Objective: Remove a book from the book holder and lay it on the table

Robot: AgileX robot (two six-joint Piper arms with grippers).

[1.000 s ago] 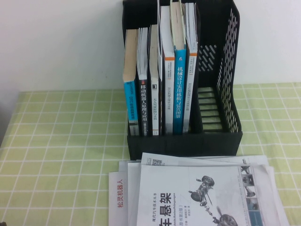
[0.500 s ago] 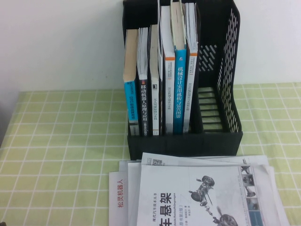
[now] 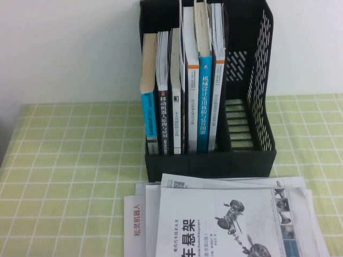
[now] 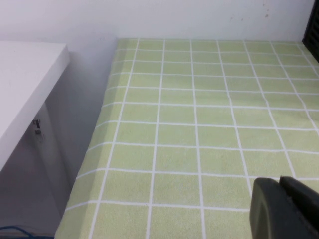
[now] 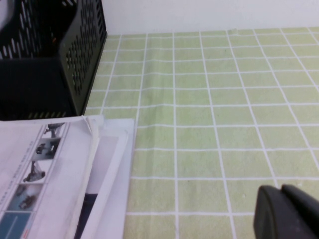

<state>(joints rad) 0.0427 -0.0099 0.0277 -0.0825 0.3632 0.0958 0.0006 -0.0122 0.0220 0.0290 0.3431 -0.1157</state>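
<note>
Apparently done — high view: the book [image 3: 225, 225] lies flat on the table [image 3: 69, 160], lower centre, before the book holder [image 3: 257, 80]. Left wrist: left gripper [image 4: 285, 208] empty, fingers together. Right wrist: right gripper [image 5: 286, 213] closed, empty.

Pretty even, soft indoor light everywhere, no harsh glare. The high view looks a bit washed out and grainy, the white wall [image 3: 64, 48] nearly blown. Only faint shadow inside the book holder [image 3: 252, 80]. Both wrist views are soft, with near edges blurry.
</note>
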